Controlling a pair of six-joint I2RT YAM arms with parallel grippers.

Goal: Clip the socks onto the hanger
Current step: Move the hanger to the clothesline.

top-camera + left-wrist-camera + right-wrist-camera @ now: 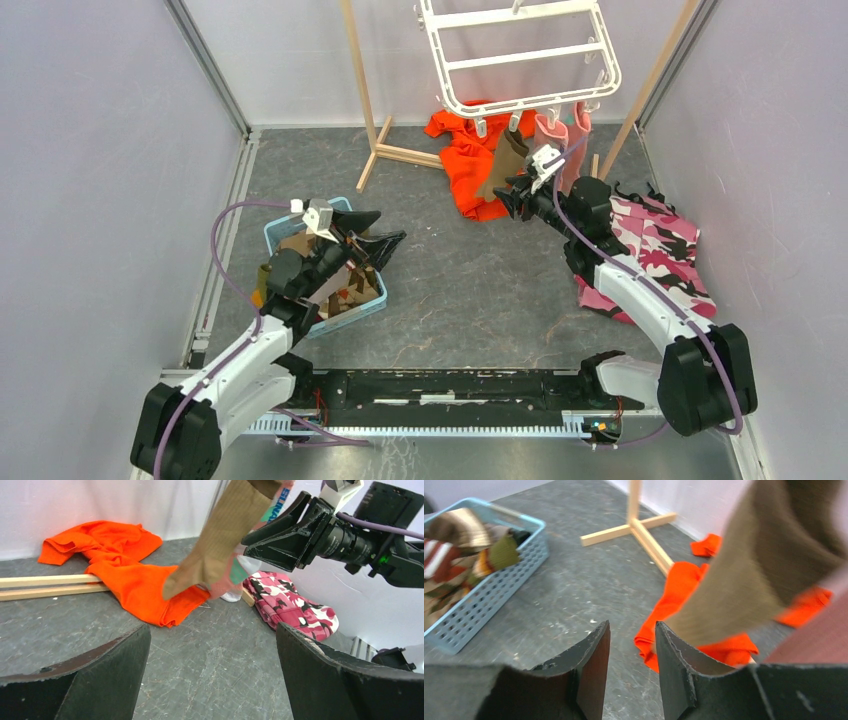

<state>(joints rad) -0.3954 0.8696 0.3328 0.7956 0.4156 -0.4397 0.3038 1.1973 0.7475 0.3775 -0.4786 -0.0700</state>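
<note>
- Three socks (503,165) on one hanger (520,55): one brown, two pink; one basket (366,304).
- Left jaws released wide; right jaws barely parted, empty.
- Grey worktop (450,290), pale walls (100,150).

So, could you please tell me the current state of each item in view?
hanger: hanging, tilted.
brown sock: dangling from a hanger clip.
pink socks: clipped, hanging.
basket: upright, holding loose socks.
orange garment: crumpled on floor.
camouflage cloth: heaped on floor.
left gripper: open wide, empty.
right gripper: jaws narrowly apart, empty, beside brown sock.
</note>
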